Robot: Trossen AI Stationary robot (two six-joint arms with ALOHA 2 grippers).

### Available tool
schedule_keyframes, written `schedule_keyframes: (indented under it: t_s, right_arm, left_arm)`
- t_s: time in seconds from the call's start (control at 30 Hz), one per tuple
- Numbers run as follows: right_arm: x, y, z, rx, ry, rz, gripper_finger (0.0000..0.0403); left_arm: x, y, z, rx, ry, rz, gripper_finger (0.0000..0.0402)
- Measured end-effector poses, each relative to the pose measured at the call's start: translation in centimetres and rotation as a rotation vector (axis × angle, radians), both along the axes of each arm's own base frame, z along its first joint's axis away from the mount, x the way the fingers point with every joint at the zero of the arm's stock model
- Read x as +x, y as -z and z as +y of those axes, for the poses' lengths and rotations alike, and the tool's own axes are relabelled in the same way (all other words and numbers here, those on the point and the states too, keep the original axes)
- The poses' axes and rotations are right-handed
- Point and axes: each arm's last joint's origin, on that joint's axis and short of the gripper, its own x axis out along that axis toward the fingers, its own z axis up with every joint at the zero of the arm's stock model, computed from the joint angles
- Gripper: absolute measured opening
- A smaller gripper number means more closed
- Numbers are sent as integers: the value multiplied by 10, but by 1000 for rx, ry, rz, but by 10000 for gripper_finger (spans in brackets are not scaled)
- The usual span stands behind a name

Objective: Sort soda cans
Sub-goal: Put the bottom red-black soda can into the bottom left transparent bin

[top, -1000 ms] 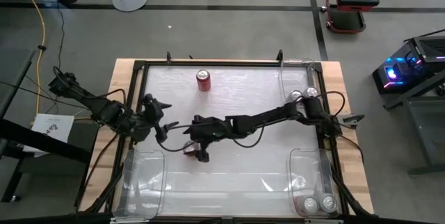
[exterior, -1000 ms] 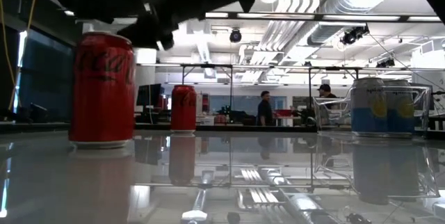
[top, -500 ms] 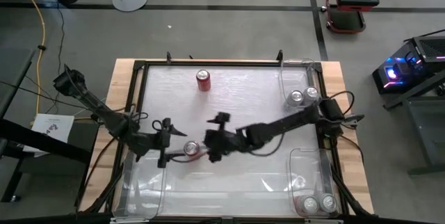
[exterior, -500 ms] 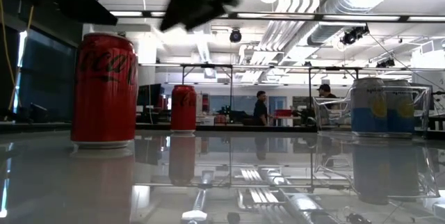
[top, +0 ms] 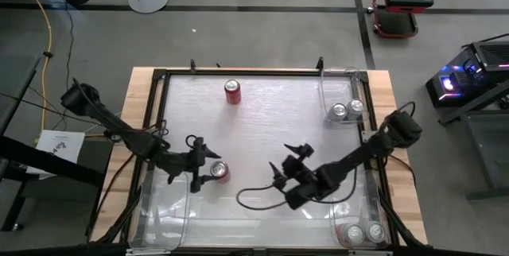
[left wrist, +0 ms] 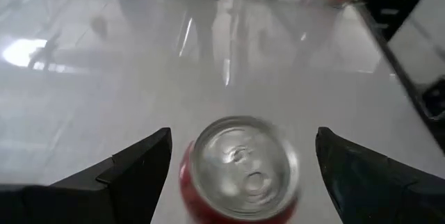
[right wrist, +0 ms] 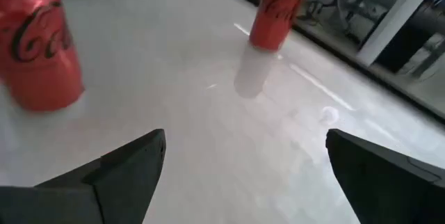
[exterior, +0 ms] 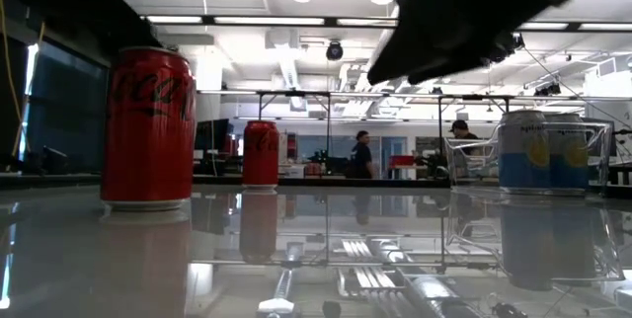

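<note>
Two red Coca-Cola cans (top: pixel 219 171), (top: pixel 232 91) stand upright on the glossy counter (top: pixel 270 121); left pincer (top: pixel 205 166) spread astride one, right pincer (top: pixel 288 164) spread, empty.

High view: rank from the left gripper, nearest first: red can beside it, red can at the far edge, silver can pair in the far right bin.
1. Red can, between the open fingers of the left gripper.
2. Red can at the far edge, centre-left.
3. Silver can pair, in the far right bin.
</note>
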Motion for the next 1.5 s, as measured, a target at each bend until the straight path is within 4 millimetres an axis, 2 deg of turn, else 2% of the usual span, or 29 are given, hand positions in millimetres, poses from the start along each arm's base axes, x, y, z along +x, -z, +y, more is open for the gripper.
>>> schedule_keyframes:
  t_s: [0.13, 0.37, 0.5, 0.63, 0.73, 0.87, 1.03, 1.13, 1.2, 1.3, 1.37, 1.5]
  right_arm:
    - [-12, 10, 8, 26, -8, -36, 385]
    - [-17, 9, 16, 3, -13, -78, 385]
    - [-13, 8, 15, 2, -13, -87, 385]
    - [-8, 5, 15, -10, -31, -92, 385]
    - [-4, 3, 15, -20, -52, -94, 385]
    - [5, -2, 10, -48, -66, -96, 385]
    - [18, -6, -2, -65, -106, -62, 385]
    - [25, -8, -10, -79, -134, -41, 385]
    - [30, -10, -14, -107, -143, -33, 385]
    - [35, -14, -19, -146, -156, -30, 385]
    - [38, -16, -21, -150, -183, -31, 385]
    - [44, -19, -25, -121, -259, -42, 385]
  left_arm:
    - [6, 11, -2, -17, -36, 36, 333]
    - [16, 29, -7, 20, -55, 76, 333]
    - [17, 29, -7, 15, -54, 70, 326]
    - [17, 28, -7, 4, -56, 66, 300]
    - [17, 23, -7, -2, -51, 64, 298]
    - [22, -6, -12, 18, -29, 61, 298]
    - [25, -73, -28, 66, 50, 127, 298]
    - [19, -114, -41, 77, 106, 159, 298]
    - [12, -133, -51, 52, 131, 202, 298]
    - [1, -149, -67, -20, 123, 265, 298]
    - [-7, -153, -81, -76, 105, 297, 298]
    - [-25, -136, -109, -148, 56, 393, 298]
